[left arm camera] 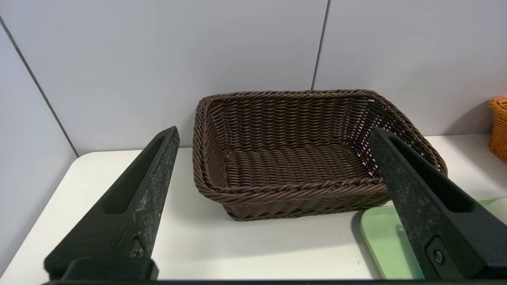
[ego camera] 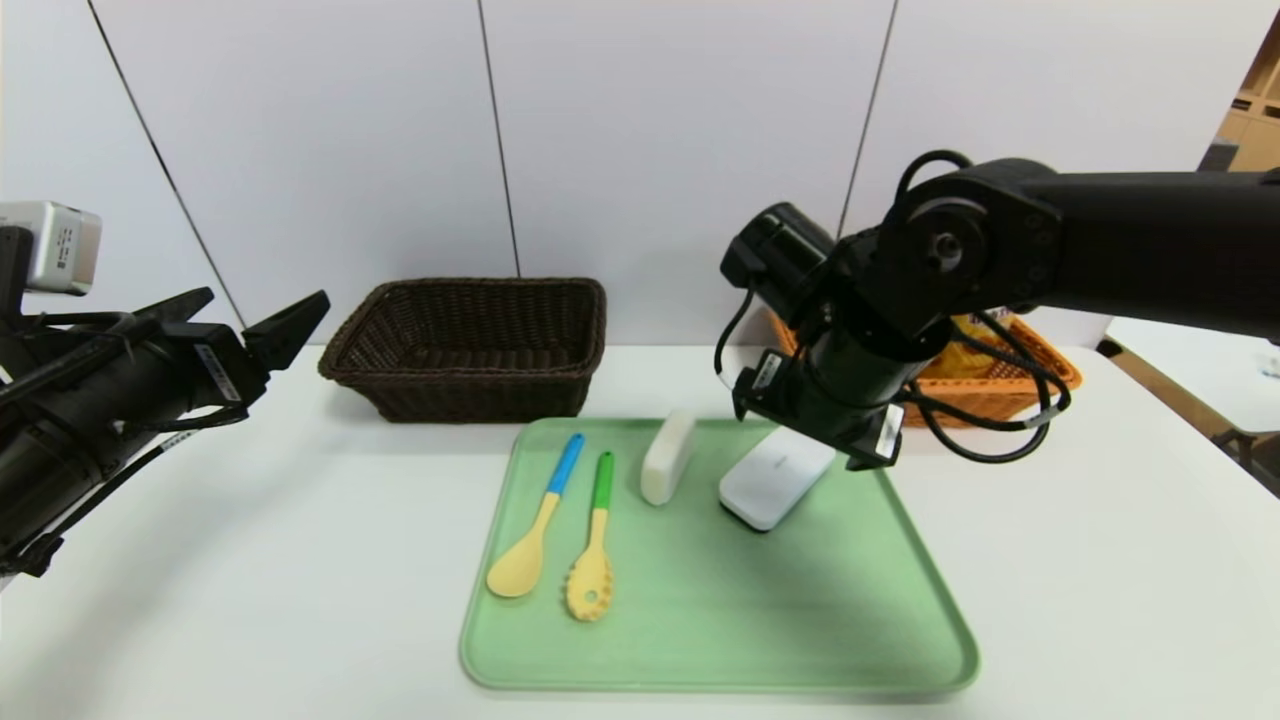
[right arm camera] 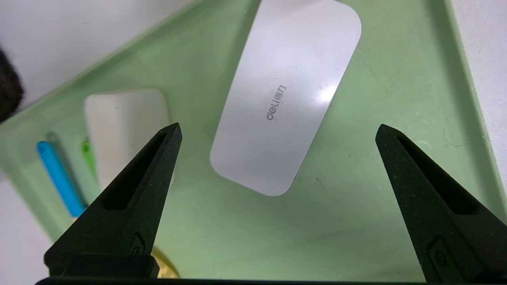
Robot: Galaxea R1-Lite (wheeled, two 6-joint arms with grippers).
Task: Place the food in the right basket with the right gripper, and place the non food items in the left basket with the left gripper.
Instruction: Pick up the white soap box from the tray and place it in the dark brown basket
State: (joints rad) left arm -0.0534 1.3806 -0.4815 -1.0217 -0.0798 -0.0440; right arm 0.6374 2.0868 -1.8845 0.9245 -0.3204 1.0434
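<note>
A green tray (ego camera: 750, 600) holds a blue-handled yellow spoon (ego camera: 540, 520), a green-handled yellow slotted spoon (ego camera: 595, 540), a cream bar (ego camera: 668, 458) and a flat white device (ego camera: 775, 478). My right gripper (right arm camera: 277, 130) is open and empty, hovering above the white device (right arm camera: 285, 107) at the tray's back right; the cream bar (right arm camera: 119, 118) lies beside it. In the head view its fingers are hidden behind the wrist. My left gripper (ego camera: 255, 310) is open and empty at the far left, facing the empty brown basket (left arm camera: 293, 190).
The brown basket (ego camera: 465, 285) stands behind the tray's left corner. An orange basket (ego camera: 1010, 385) holding a yellow package (ego camera: 975, 350) stands at the back right, partly behind my right arm. White wall panels close the back.
</note>
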